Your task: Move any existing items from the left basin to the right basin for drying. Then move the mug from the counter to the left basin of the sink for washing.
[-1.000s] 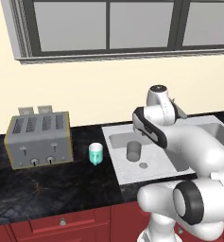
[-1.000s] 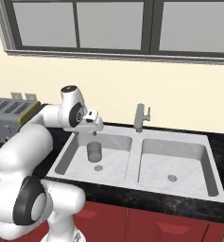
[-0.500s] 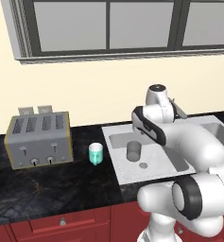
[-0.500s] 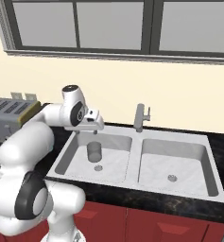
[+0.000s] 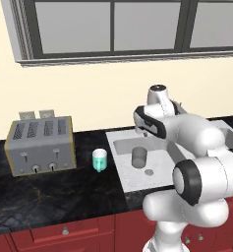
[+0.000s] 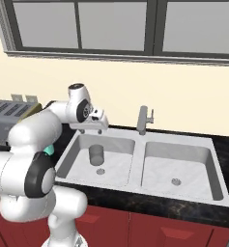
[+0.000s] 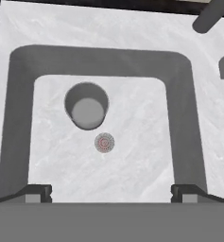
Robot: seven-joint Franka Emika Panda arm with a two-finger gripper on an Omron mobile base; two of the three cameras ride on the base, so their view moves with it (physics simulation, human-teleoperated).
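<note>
Cup: plain dull-grey cylindrical cup (image 7: 87, 111) upright in narrower steel basin (image 6: 72, 157), beside the drain.
Jaws: gripper (image 7: 111, 193) spread wide, empty, above the basin.
Mug: teal-and-white mug (image 5: 100, 160) on black stone bench (image 5: 49, 192).

The white Franka arm folds forward, its two-finger gripper (image 6: 99, 129) pointing straight down, jaws spread wide and empty.

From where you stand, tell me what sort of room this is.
A kitchen, rendered rather than real. A steel double sink with a faucet is set in a black counter over red cabinets, and a toaster stands beside a small mug under a window.
</note>
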